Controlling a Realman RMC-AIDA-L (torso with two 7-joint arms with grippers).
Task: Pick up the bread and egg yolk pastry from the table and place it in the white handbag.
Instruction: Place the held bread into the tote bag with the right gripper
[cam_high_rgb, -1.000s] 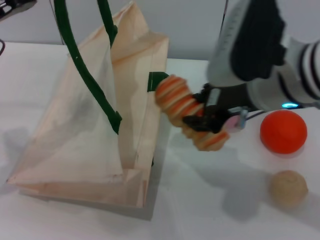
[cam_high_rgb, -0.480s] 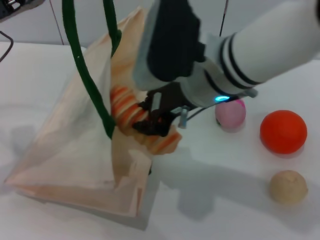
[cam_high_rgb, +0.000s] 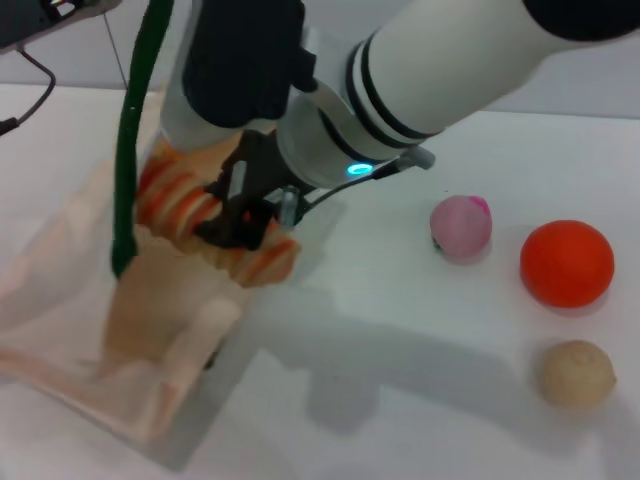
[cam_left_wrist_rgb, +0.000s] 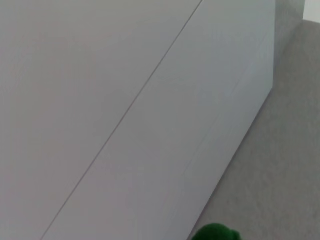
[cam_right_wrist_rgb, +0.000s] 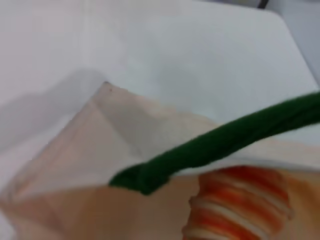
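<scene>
My right gripper (cam_high_rgb: 240, 215) is shut on the bread (cam_high_rgb: 205, 220), a tan ridged loaf with orange stripes, and holds it at the open mouth of the white handbag (cam_high_rgb: 150, 330). The bag's cream cloth is pushed down and crumpled under it. A green handle (cam_high_rgb: 130, 150) runs up out of view on the left. The right wrist view shows the bread (cam_right_wrist_rgb: 240, 205) beside the green handle (cam_right_wrist_rgb: 220, 142) and the bag's cloth (cam_right_wrist_rgb: 75, 165). The egg yolk pastry (cam_high_rgb: 577, 373), a pale tan ball, lies on the table at the right. My left gripper is out of view.
A pink ball (cam_high_rgb: 461, 227) and a bright orange ball (cam_high_rgb: 566, 263) lie on the white table (cam_high_rgb: 400, 400) to the right of the bag. A dark cable (cam_high_rgb: 30, 70) runs at the back left. The left wrist view shows only a pale wall and a bit of green handle (cam_left_wrist_rgb: 215, 234).
My right arm has carried the bread leftward from beside the bag to its mouth. The bag has been pushed left and has collapsed. The pink ball has come fully into view.
</scene>
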